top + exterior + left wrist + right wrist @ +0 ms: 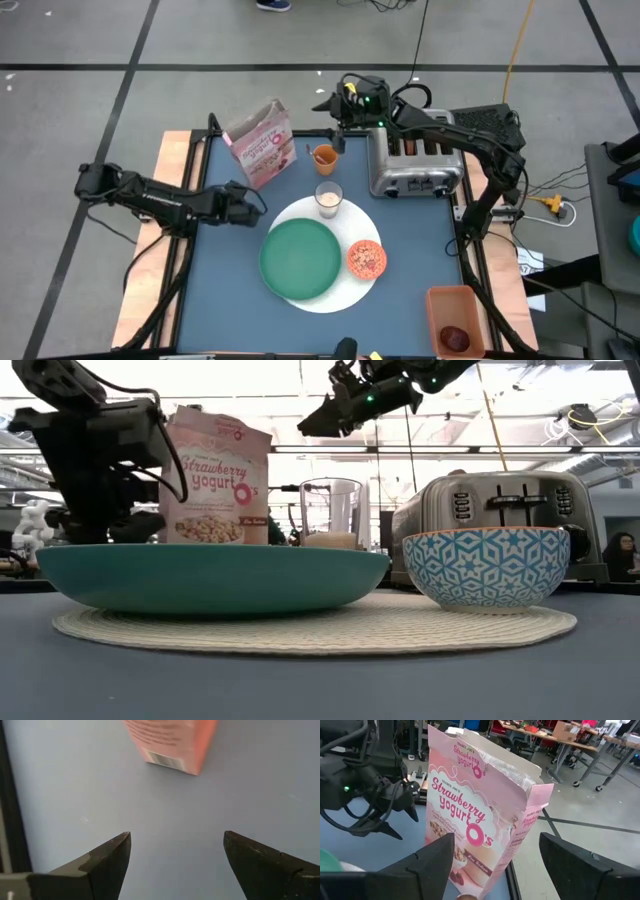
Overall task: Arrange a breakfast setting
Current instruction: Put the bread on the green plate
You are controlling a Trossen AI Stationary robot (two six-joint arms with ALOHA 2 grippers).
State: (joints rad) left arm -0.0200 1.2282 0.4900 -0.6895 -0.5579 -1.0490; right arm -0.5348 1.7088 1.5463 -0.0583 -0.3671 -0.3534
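Both grippers spread wide, empty: left gripper, right gripper

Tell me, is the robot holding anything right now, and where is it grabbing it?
No, nothing is held. The left gripper is open above bare table near the pink cereal box. The right gripper is open too, up in the air behind the box.

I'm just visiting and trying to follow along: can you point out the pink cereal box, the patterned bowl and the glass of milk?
pink cereal box (470, 825): right wrist view, on its printed front.
patterned bowl (486, 568): low view, on its blue-and-white side.
glass of milk (328, 198): high view, on the milk inside.
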